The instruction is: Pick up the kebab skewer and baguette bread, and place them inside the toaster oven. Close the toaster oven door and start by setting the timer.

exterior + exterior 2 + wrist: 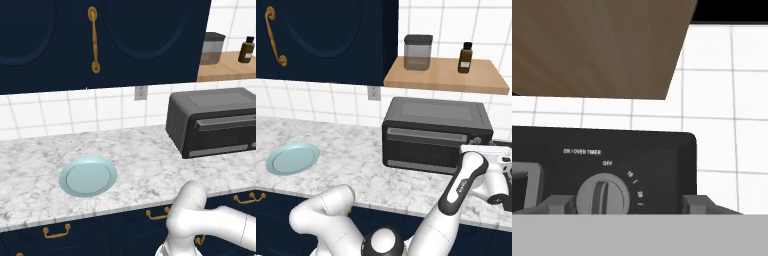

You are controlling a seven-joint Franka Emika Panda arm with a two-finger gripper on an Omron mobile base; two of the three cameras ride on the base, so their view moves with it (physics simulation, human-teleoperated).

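Finger tips of the gripper [629,204] sit lowest in the hand view, one either side of the timer knob [602,196], apart from it with gaps showing, so the jaws look wide open around the knob, not yet pinching it (final contact hard to tell). Knob's pointer stands upright under the "OFF" mark, so my read is the timer is not set yet and a twist toward the numbers is the step in hand. Just past the finger tips is the toaster oven [436,132], its control panel dead ahead of the hand; the toaster oven door [423,150] lies to the hand's left and looks closed, handle bar along its top. Kebab skewer and baguette bread can't be made out, presumably inside the oven, window too dark to tell. Arm pose: from the base it runs low along the counter front, elbow bent, forearm rising at the oven's right end in the right base view, wrist turned so the hand points level at the oven's face, squared to the knob for a clean rotation. Above the hand, a wooden shelf [446,75] with a canister [417,51] and brown bottle [466,57]. Far off to the hand's left, an empty light-blue plate [88,176] on the marble counter [150,150].
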